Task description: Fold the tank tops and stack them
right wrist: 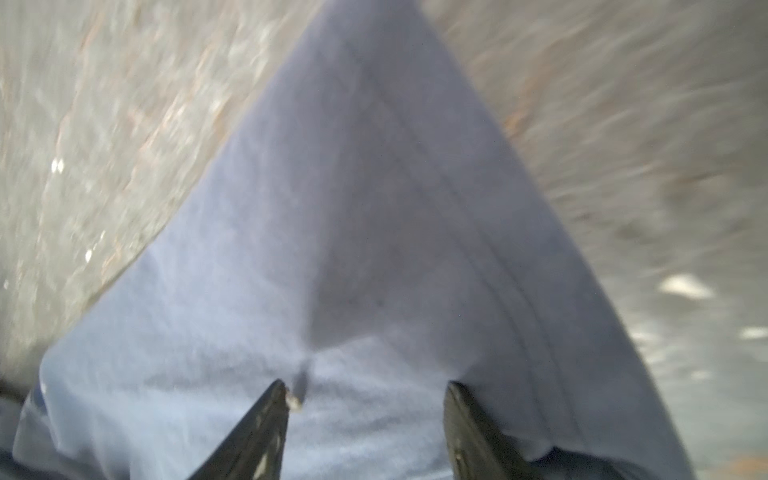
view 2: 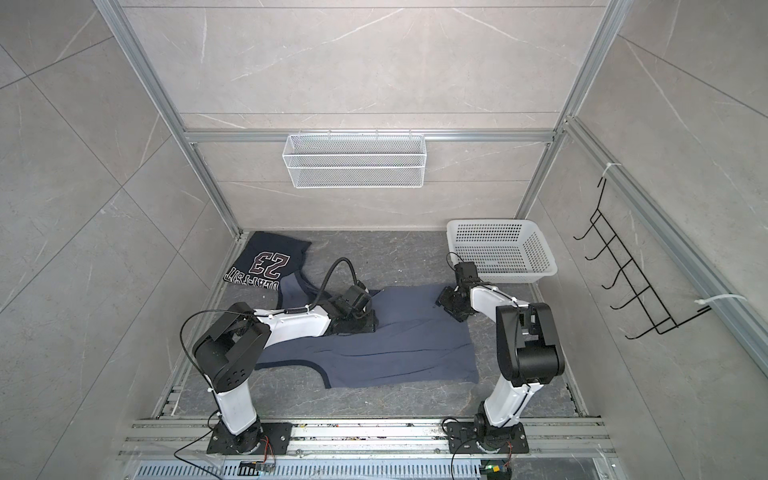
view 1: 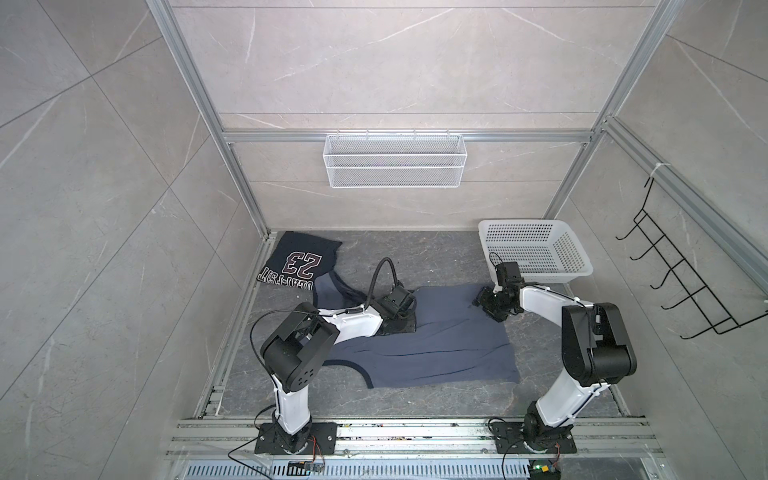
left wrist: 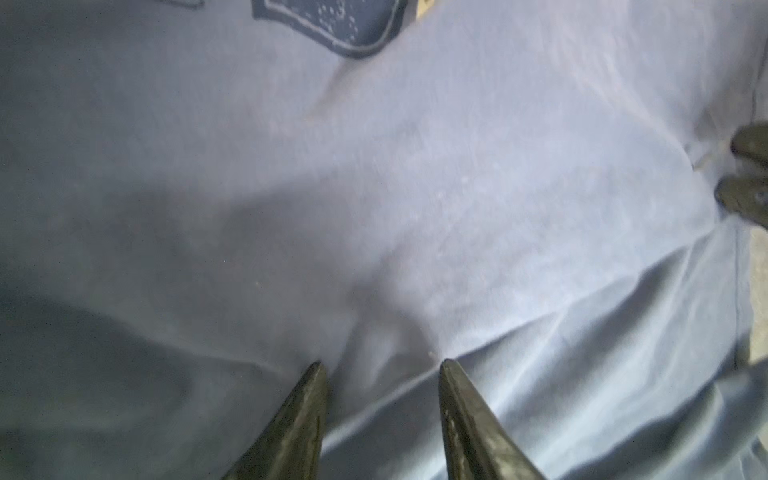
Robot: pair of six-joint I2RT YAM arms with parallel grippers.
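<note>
Left wrist view: your left tool (left wrist: 381,365) has its jaws partly apart. Both tips are down on the blue top (left wrist: 457,187), and a low ridge of cloth sits between them, not clamped. A dark graphic (left wrist: 332,25) on the cloth is cut off by the frame edge. Two fingertips (left wrist: 746,195) of your right tool poke in at the side.

Right wrist view: the right tool (right wrist: 368,384) stands a bit wider open, tips on a corner of the same top. The cloth runs ahead to a point over the counter (right wrist: 104,124). It's all smeared, so I can't tell you how firmly the tips press.

In both top views the blue top lies spread mid-counter between the arms, and your left arm hides part of it and that tool's tips. The navy top (view 1: 299,262) sits folded in the far left corner, "23" showing. The blue strap reaches right up to it, but I can't tell whether they overlap. The basket (view 1: 536,249) stands far right, just behind the right tool.
</note>
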